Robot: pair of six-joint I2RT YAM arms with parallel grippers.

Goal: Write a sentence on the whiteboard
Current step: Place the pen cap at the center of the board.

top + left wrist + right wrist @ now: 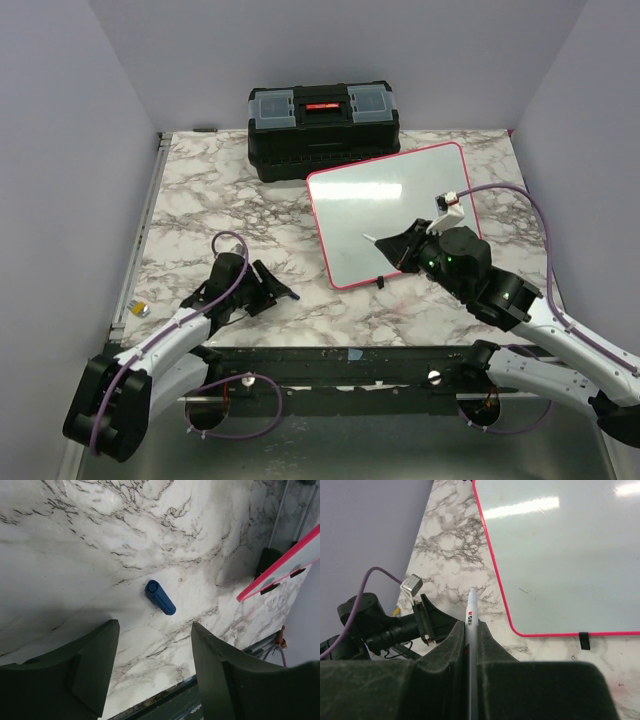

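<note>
The whiteboard (395,205) stands propped at a tilt at the table's right centre, its red-pink rim (496,575) showing and its surface blank. My right gripper (392,250) (471,629) is shut on a white marker (471,611). The marker's uncapped tip (370,238) shows over the board's near left part in the top view; I cannot tell whether it touches. My left gripper (276,285) (155,632) stands open and low over the marble with nothing between its fingers. A blue marker cap (160,597) lies on the table just beyond its fingertips.
A black toolbox (322,128) stands at the back, touching the whiteboard's far left corner. A small yellow object (143,310) sits at the table's left edge. The board's corner and black feet (280,565) are to the right of the left gripper.
</note>
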